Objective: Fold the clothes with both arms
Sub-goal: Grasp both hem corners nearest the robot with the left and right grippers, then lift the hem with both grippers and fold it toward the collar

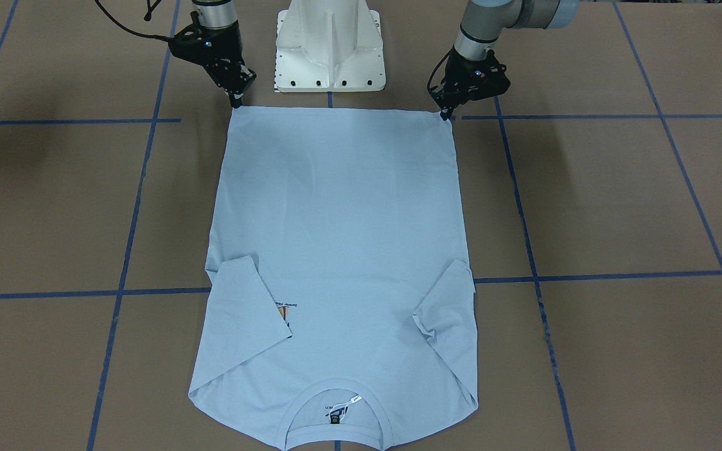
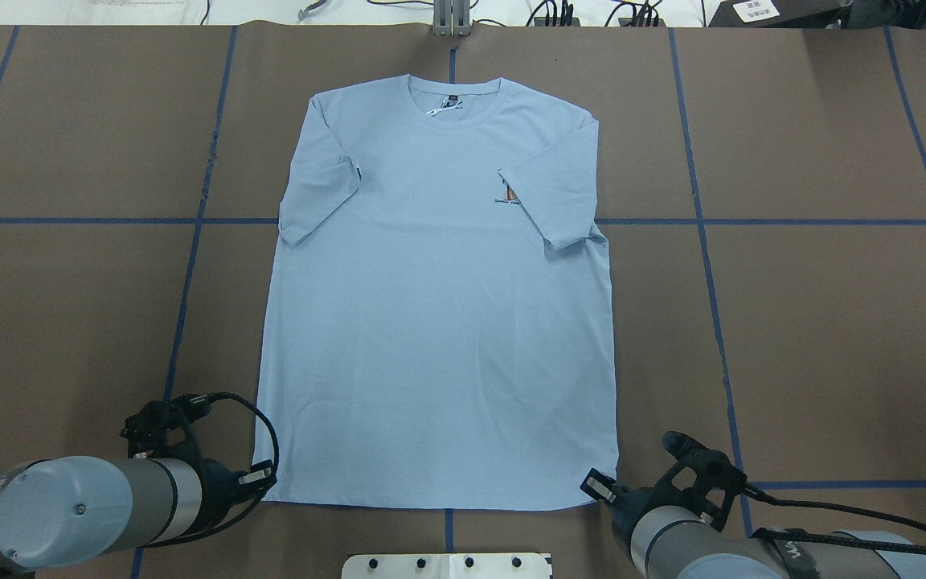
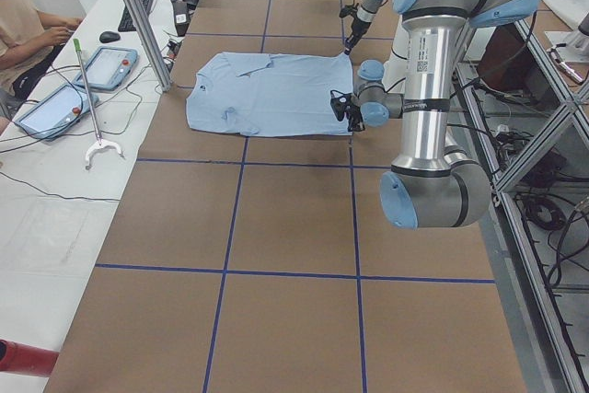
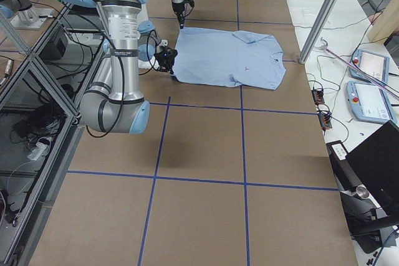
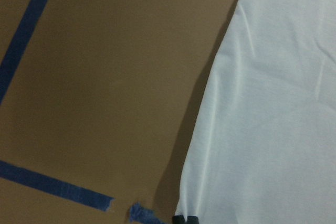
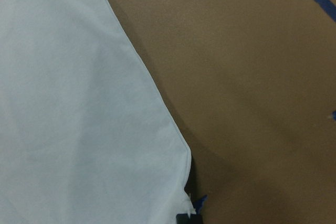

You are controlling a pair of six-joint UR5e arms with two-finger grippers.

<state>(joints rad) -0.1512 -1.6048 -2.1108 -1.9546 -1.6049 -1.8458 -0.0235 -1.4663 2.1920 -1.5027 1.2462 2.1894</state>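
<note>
My left tool (image 1: 445,114) and right tool (image 1: 235,103) each pinch a hem corner of the shirt (image 1: 336,238), so I can carry the hem evenly towards the collar (image 2: 455,122).

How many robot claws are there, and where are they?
2. The left gripper is at one hem corner of the T-shirt, the right gripper at the other hem corner, both on the robot's side. None seem hidden.

Open table (image 2: 833,338) flanks T-shirt (image 2: 439,322); white pedestal (image 1: 329,50) near bottom edge.
</note>
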